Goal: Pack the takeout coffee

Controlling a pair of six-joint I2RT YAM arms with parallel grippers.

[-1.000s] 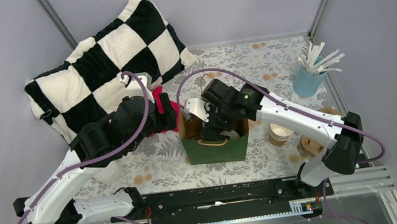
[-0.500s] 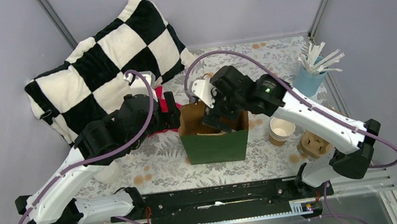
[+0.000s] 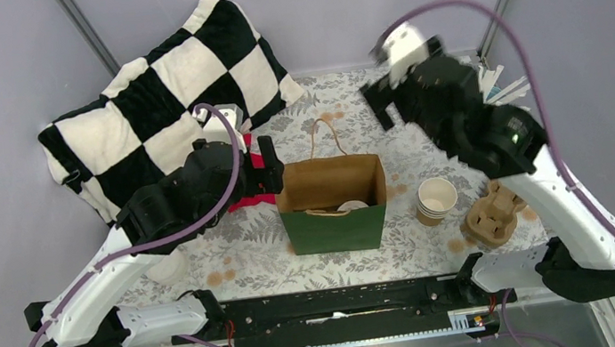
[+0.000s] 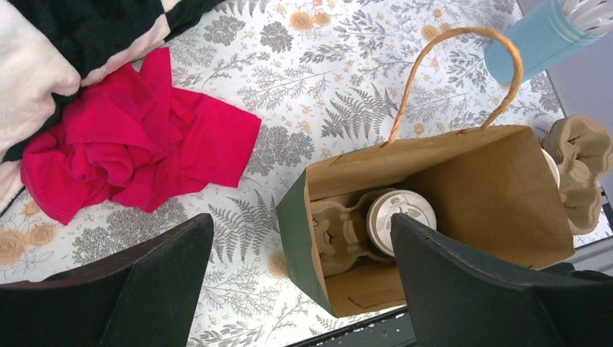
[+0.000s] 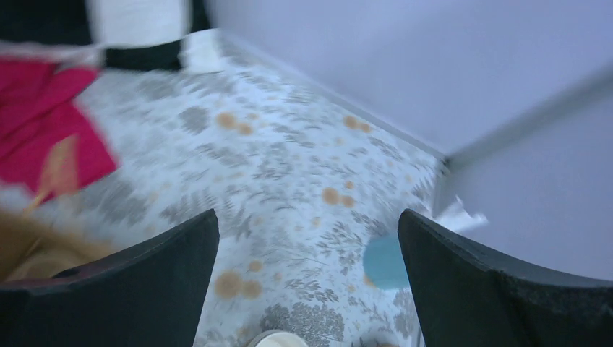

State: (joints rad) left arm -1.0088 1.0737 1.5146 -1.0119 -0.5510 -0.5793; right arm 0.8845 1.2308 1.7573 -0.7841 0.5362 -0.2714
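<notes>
Takeout coffee (image 4: 401, 217): lidded kraft cup inside the open paper bag (image 4: 491, 188), seated in the moulded cup carrier (image 4: 338, 238) on the bag's floor.
Task standing: judged packed; the bag mouth gapes and the handle stands up.
Left tool (image 3: 271, 167): jaws spread wide and gripping nothing, poised just beside the bag's left rim.
Right tool (image 5: 307, 224): jaws spread wide and empty, raised over the far right of the worktop (image 3: 388, 127), well apart from the bag.
Risk, bag: a left tool this close to the rim could nudge the light bag and tip it.
Risk, cup: if the bag were lifted by one handle, the carrier would likely tilt and the cup could lean against the wall.
Risk, lid: whether it is pressed fully home cannot be told; a loose lid would leak on a tilt.
Pointing: white lid faces up toward the bag mouth, base down.
Long axis: vertical, upright as far as the wrist view shows.
</notes>
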